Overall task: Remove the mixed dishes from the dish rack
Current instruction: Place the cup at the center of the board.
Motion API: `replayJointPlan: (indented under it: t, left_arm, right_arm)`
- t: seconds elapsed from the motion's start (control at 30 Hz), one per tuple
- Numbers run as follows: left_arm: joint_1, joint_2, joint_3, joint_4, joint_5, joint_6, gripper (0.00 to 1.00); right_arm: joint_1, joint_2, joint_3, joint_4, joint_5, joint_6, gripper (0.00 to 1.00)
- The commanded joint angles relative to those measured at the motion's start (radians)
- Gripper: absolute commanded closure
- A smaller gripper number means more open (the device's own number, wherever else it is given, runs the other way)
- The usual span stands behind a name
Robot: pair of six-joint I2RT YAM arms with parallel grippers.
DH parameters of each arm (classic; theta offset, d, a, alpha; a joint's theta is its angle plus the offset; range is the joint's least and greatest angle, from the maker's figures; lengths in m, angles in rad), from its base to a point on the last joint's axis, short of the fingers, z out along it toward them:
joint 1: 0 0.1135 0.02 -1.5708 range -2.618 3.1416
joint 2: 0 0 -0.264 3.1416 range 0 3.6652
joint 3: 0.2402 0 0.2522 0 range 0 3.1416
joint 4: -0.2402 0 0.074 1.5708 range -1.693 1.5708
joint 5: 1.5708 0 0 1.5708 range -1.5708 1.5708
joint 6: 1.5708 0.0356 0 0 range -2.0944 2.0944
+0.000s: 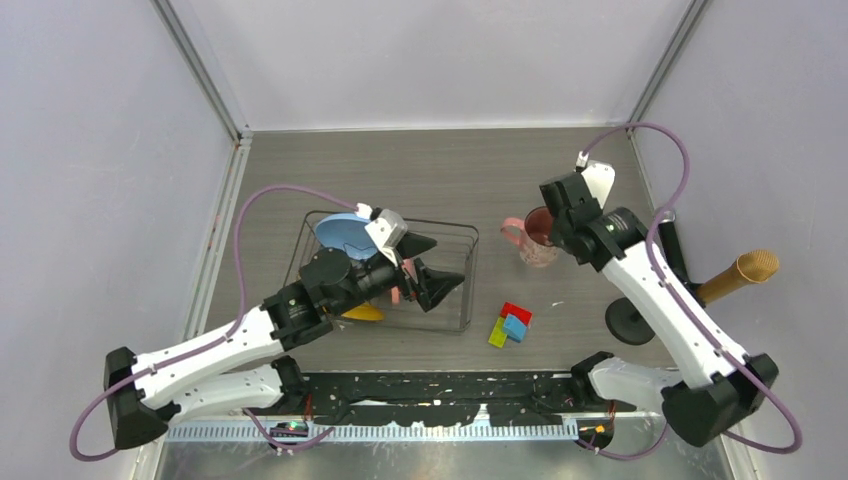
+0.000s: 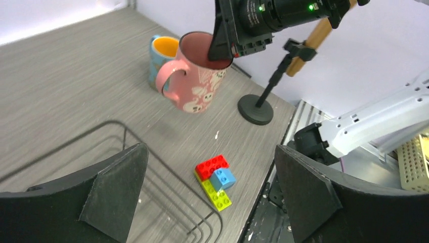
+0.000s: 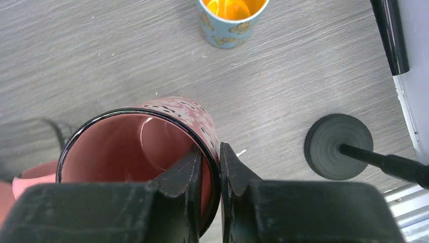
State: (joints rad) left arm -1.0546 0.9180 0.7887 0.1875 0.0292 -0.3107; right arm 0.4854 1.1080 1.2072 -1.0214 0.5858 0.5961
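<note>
Right of the rack, toward the surface's right edge: grips the pink mug by its rim with the right gripper, one finger inside the wall, the other outside, jaws narrow and pinched on that wall. Holds the mug tilted, handle pointing toward the rack. Base on the surface or just off it: cannot tell.

Just beyond the pink mug, toward the far edge: blue mug, upright on the surface, orange inside.

Holds the left gripper over the rack's right end, jaws wide, nothing between them.

Inside the rack: blue plate leaning in the far left corner. Sliver of yellow plate at the near edge, mostly hidden under the left arm. Small salmon-pink patch below the left gripper, too little to name.

Off the rack's near right corner, on the surface: red, blue and green blocks stuck together, apart from the wire.

By the right edge: black stand, round base flat on the surface, tan tube on its stalk.
</note>
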Motion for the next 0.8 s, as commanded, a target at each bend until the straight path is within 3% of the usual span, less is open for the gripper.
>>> replayJointPlan:
  t: [0.0, 0.17, 0.4, 0.77]
  left_arm:
    - [-0.002, -0.068, -0.046, -0.097, -0.152, -0.089, 0.00]
    - [-0.002, -0.174, -0.102, -0.173, -0.215, -0.136, 0.00]
    - [-0.002, -0.290, -0.142, -0.287, -0.313, -0.166, 0.00]
    - [-0.002, -0.274, -0.088, -0.460, -0.456, -0.217, 0.00]
  right_arm:
    - [-0.077, 0.117, 0.036, 0.226, 0.009, 0.036, 1.00]
    - [-0.161, 0.330, 0.108, 0.307, -0.047, 0.033, 1.00]
    - [-0.188, 0.495, 0.182, 0.416, -0.052, 0.030, 1.00]
    - [-0.210, 0.641, 0.191, 0.562, -0.030, -0.020, 0.97]
